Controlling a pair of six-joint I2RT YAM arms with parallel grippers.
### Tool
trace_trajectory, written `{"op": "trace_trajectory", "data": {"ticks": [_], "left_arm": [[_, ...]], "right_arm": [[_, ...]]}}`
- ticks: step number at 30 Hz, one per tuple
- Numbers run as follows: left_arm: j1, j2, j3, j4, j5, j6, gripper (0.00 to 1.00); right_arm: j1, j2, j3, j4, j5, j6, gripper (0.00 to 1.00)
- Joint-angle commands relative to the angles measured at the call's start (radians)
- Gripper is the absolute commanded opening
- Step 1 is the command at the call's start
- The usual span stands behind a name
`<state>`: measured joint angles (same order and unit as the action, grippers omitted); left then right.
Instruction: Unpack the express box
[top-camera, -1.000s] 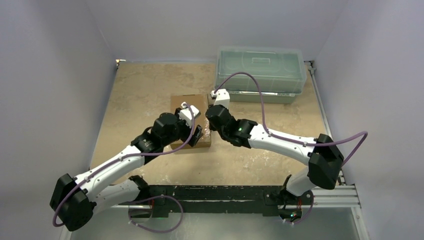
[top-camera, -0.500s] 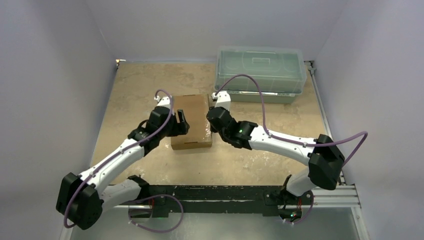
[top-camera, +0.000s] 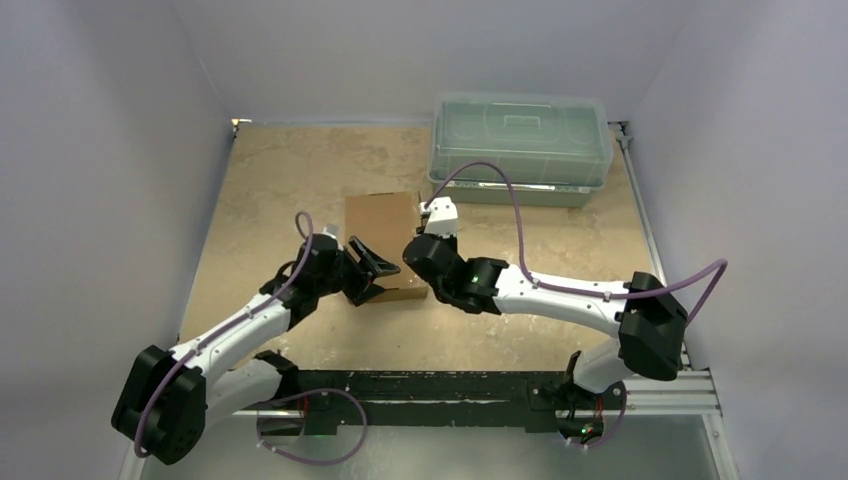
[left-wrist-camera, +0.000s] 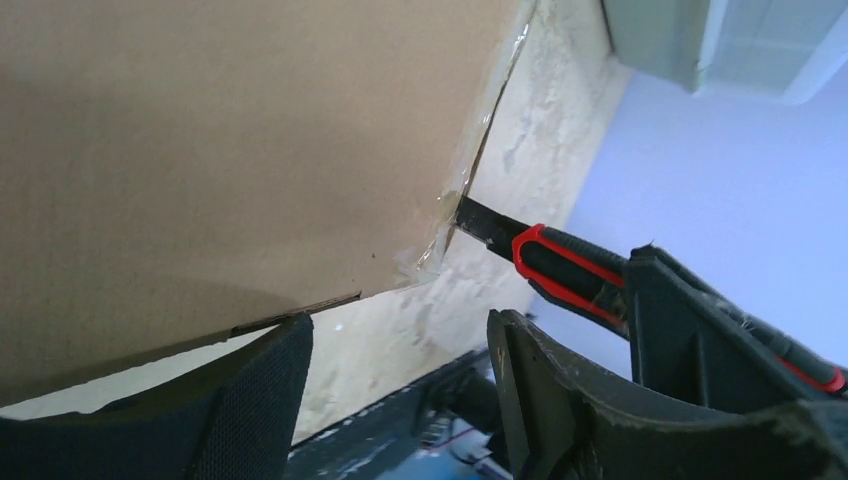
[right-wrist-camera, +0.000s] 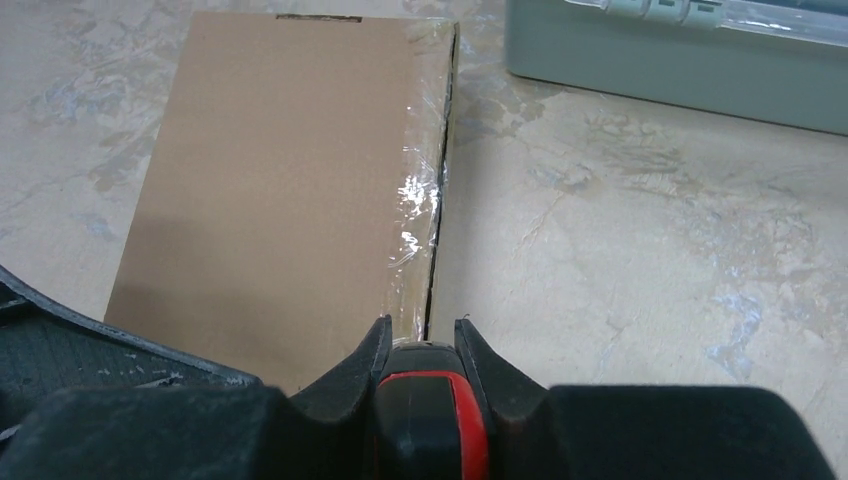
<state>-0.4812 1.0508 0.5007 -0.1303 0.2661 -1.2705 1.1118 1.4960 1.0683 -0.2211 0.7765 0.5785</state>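
Pale lavender walls are seen on three sides of a beige, marbled table (top-camera: 280, 180). Toward the middle of this table, somewhat left of centre, the express box (top-camera: 383, 225) is laid flat with its lid closed. Clear tape (right-wrist-camera: 415, 215) is stretched along its right edge. A translucent grey-green plastic bin (top-camera: 520, 140) is set against the far edge of the table toward the right corner, beyond the box's far right corner and apart from it.

The left gripper (left-wrist-camera: 400, 350) is held low at the near left corner of the box. Its fingers (left-wrist-camera: 255, 400) are spread apart and nothing is gripped between them; the box's near edge and bare table are seen in the gap. One finger is placed just beside the box's near edge, but whether contact is made cannot be told.

The right gripper (right-wrist-camera: 422, 335) is positioned at the near right corner of the box. Its fingers are clamped on the red-and-black handle of a utility knife (left-wrist-camera: 580, 275). The dark blade (left-wrist-camera: 485, 222) is pointed at the taped near right corner, and its tip is met by the loose, wrinkled tape there.
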Motion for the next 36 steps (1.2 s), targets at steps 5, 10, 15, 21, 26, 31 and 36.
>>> {"op": "trace_trajectory", "data": {"ticks": [5,10,15,21,26,31,36], "left_arm": [[-0.130,0.053,-0.128,0.441,-0.108,-0.461,0.60],[-0.190,0.082,-0.143,0.484,-0.237,-0.496,0.59],[-0.217,0.054,-0.160,0.448,-0.363,-0.500,0.58],[-0.225,0.123,-0.172,0.501,-0.317,-0.474,0.58],[-0.226,0.132,-0.186,0.453,-0.355,-0.446,0.60],[-0.226,0.161,-0.177,0.488,-0.348,-0.361,0.63],[-0.224,0.087,-0.072,0.436,-0.295,-0.059,0.72]], "right_arm": [[0.060,-0.043,-0.014,0.004,0.186,0.087,0.00],[0.082,-0.045,-0.024,-0.003,0.189,0.108,0.00],[0.109,-0.051,-0.024,-0.062,0.203,0.148,0.00],[0.133,-0.073,-0.057,-0.066,0.201,0.170,0.00],[0.173,-0.091,-0.085,-0.053,0.196,0.182,0.00],[0.192,-0.097,-0.103,-0.067,0.158,0.224,0.00],[0.138,-0.130,-0.140,0.028,0.111,0.160,0.00]]}}
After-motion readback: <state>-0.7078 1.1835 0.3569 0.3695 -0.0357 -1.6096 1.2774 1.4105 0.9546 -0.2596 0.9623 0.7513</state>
